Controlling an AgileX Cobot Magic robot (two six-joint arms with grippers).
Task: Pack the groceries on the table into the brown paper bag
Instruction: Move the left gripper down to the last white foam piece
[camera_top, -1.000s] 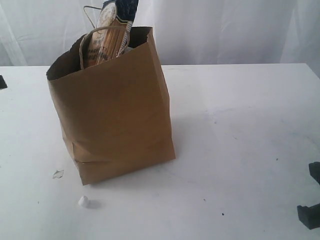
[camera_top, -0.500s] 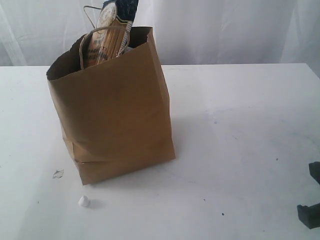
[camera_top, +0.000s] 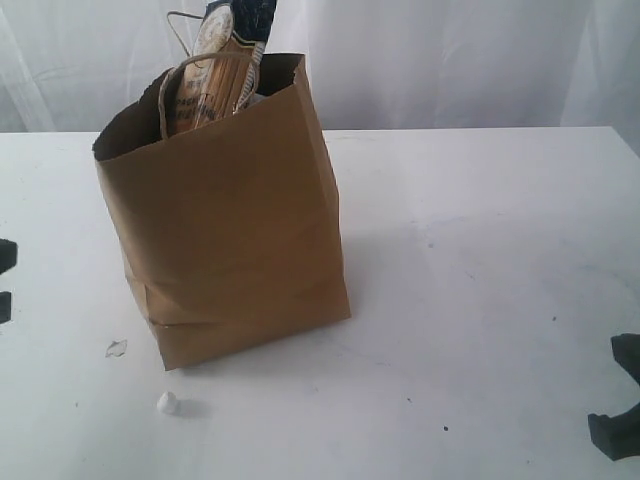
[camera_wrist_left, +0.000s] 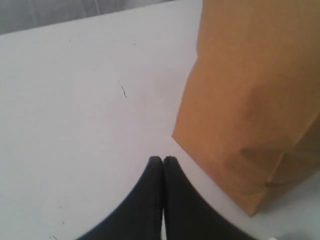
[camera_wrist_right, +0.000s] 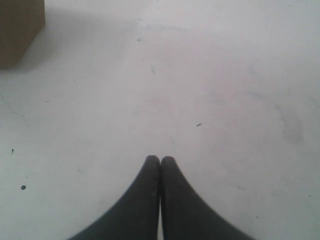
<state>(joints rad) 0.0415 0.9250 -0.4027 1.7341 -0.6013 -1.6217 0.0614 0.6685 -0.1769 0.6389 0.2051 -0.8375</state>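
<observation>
Now | tall brown kraft paper bag (camera_top: 235, 220) upright on white tabletop (camera_top: 480, 250) | long spaghetti packet (camera_top: 215, 75) protruding at twelve o'clock | small white lump (camera_top: 167, 403) at bag's seven o'clock | left gripper (camera_wrist_left: 162, 160), right gripper (camera_wrist_right: 160, 159): tips pressed together, empty

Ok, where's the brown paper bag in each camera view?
Exterior view: brown paper bag stands left of centre on the table, spaghetti packet sticking out.
Left wrist view: large, close beside the shut left gripper.
Right wrist view: only its base corner, far beyond the shut right gripper.
Shared landmark: the white table.
</observation>
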